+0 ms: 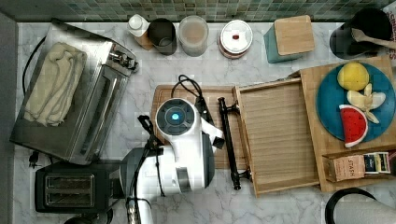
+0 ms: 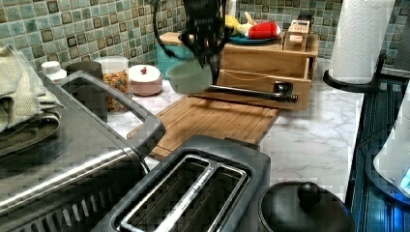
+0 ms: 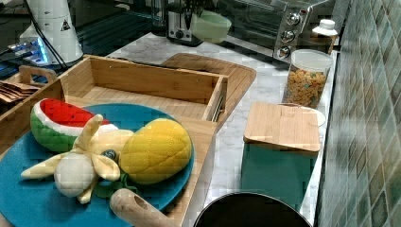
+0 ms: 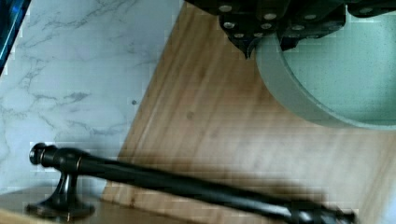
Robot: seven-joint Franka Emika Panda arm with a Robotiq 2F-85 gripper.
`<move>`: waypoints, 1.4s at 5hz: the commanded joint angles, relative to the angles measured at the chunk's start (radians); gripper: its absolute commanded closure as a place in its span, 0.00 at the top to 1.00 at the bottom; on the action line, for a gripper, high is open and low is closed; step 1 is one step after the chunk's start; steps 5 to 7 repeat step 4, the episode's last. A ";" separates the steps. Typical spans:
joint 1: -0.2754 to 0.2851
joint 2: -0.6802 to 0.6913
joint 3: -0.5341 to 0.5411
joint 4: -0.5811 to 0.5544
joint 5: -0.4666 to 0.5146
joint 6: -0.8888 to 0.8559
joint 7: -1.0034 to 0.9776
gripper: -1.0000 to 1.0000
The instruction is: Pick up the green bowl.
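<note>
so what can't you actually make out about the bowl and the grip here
- Top view: the arm covers the green bowl entirely.
- Wrist view: green bowl cut off by the picture edge; the gripper body hides the rim contact.
- Left view: the gripper hides the bowl's rim where it is gripped.

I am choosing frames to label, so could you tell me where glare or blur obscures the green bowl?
Left view: green bowl readable, gripper a dark silhouette. Right view: bowl distant, soft. Wrist view: bowl rim clear, cutting board motion-smeared.

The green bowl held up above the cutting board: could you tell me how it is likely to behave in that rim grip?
The green bowl keeps its shape, so probably rigid. Held by one rim side in the gripper, it may tilt. Its smooth surface could slip.
</note>
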 commanded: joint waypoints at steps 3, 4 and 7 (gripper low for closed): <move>-0.077 -0.141 -0.043 0.264 -0.045 -0.096 0.079 0.00; -0.083 -0.141 -0.038 0.264 -0.044 -0.096 0.078 0.00; -0.083 -0.141 -0.038 0.264 -0.044 -0.096 0.078 0.00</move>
